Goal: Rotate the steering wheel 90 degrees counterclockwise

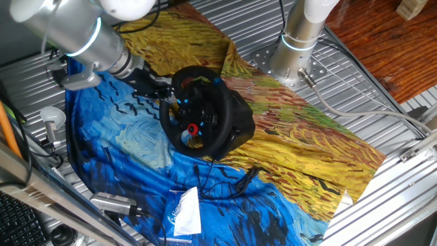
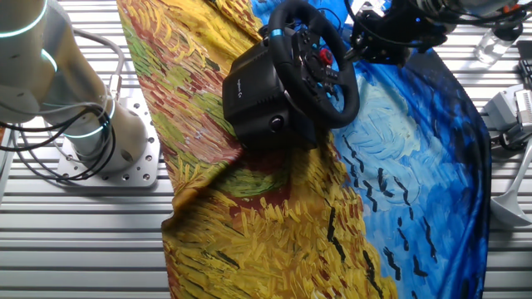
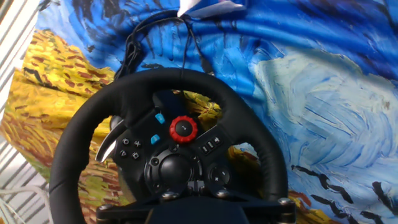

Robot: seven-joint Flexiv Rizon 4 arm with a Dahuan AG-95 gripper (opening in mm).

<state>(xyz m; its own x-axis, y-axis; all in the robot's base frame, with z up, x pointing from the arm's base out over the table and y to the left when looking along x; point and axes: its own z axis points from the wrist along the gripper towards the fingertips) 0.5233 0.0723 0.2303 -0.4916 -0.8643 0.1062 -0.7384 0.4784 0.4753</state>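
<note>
Here the arm (image 1: 95, 44) reaches in from the left of one fixed view, and its gripper (image 1: 166, 89) meets the rim of the wheel (image 1: 198, 113); whether the fingers are clamped on it I cannot tell. The wheel sits tilted on its base (image 1: 239, 123), mid-cloth (image 1: 307, 150). A cable (image 1: 225, 181) trails in front, beside a white packet (image 1: 184, 212). In the hand view the red button (image 3: 184, 128) shows near centre.

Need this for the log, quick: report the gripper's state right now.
Gripper: at the rim of the steering wheel, on the side away from the base; it is shut, though whether it is clamped on the rim cannot be told, since its fingers are dark.
</note>
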